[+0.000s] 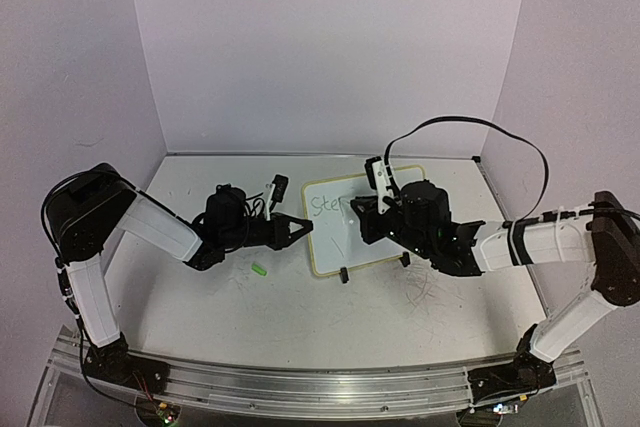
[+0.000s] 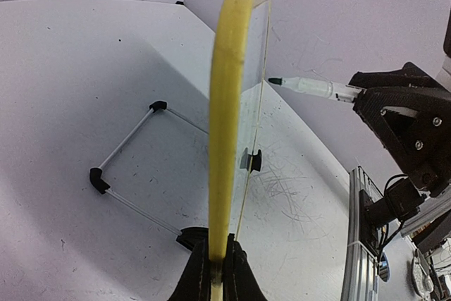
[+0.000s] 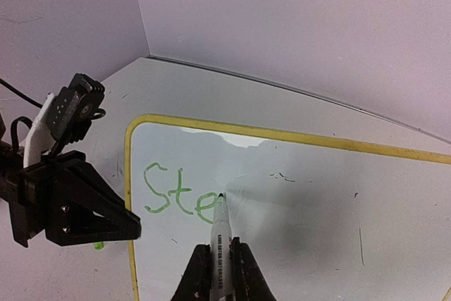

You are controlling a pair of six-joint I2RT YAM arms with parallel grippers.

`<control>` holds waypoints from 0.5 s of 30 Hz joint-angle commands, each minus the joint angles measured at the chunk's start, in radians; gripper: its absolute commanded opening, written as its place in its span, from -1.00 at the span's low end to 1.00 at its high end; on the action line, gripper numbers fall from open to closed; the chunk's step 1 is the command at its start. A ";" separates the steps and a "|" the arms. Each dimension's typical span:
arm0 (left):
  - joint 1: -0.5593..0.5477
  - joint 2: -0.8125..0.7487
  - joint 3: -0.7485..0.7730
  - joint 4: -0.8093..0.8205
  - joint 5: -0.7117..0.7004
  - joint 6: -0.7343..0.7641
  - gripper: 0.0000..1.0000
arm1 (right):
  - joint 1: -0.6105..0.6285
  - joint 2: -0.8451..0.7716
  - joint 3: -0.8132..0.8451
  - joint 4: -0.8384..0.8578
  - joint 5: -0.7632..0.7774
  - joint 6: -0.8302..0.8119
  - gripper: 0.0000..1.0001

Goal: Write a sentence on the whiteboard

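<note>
**Whiteboard held, marker at the third letter**

Clamps the left gripper (image 2: 215,262) shut on the yellow left rim of the whiteboard (image 1: 330,247), propped on its wire stand (image 2: 127,167) near the middle of the desk. Pinches a marker (image 3: 222,234) in the right gripper (image 3: 220,262), tip against the board at green "Ste", the sentence (image 3: 176,192) so far. Shows a small green bit (image 1: 259,269) on the scuffed white desk (image 1: 300,317), left of the board

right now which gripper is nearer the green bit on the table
Left. The left gripper clamps the board's edge near the green bit; the right gripper holds a marker over the board.
</note>
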 commanded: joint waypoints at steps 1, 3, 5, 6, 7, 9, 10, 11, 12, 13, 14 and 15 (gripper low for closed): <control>-0.001 -0.049 0.013 -0.001 0.002 0.008 -1.00 | -0.005 0.019 0.038 0.028 -0.003 -0.009 -1.00; -0.002 -0.051 0.012 -0.001 0.001 0.008 -1.00 | -0.005 0.017 0.033 0.028 0.004 -0.009 -1.00; -0.001 -0.050 0.011 -0.003 0.002 0.008 -1.00 | -0.005 0.016 0.027 0.030 0.012 -0.011 -1.00; -0.002 -0.049 0.012 -0.003 0.002 0.007 -1.00 | -0.005 0.018 0.026 0.030 0.016 -0.012 -1.00; -0.002 -0.048 0.013 -0.003 0.002 0.006 -1.00 | -0.005 0.020 0.026 0.031 0.019 -0.014 -1.00; -0.002 -0.047 0.014 -0.003 0.003 0.007 -1.00 | -0.005 0.023 0.027 0.036 0.024 -0.016 -1.00; -0.002 -0.046 0.014 -0.002 0.003 0.006 -1.00 | -0.005 0.025 0.029 0.038 0.026 -0.017 -1.00; -0.002 -0.046 0.016 -0.003 0.004 0.006 -1.00 | -0.005 0.028 0.032 0.040 0.029 -0.018 -1.00; -0.002 -0.046 0.016 -0.003 0.004 0.006 -1.00 | -0.005 0.033 0.035 0.040 0.032 -0.019 -1.00; -0.002 -0.046 0.016 -0.002 0.004 0.006 -1.00 | -0.005 0.038 0.037 0.040 0.036 -0.020 -1.00; -0.002 -0.047 0.016 -0.002 0.004 0.006 -1.00 | -0.005 0.041 0.038 0.041 0.039 -0.021 -1.00; -0.002 -0.047 0.016 -0.003 0.004 0.006 -1.00 | -0.005 0.044 0.040 0.042 0.043 -0.021 -1.00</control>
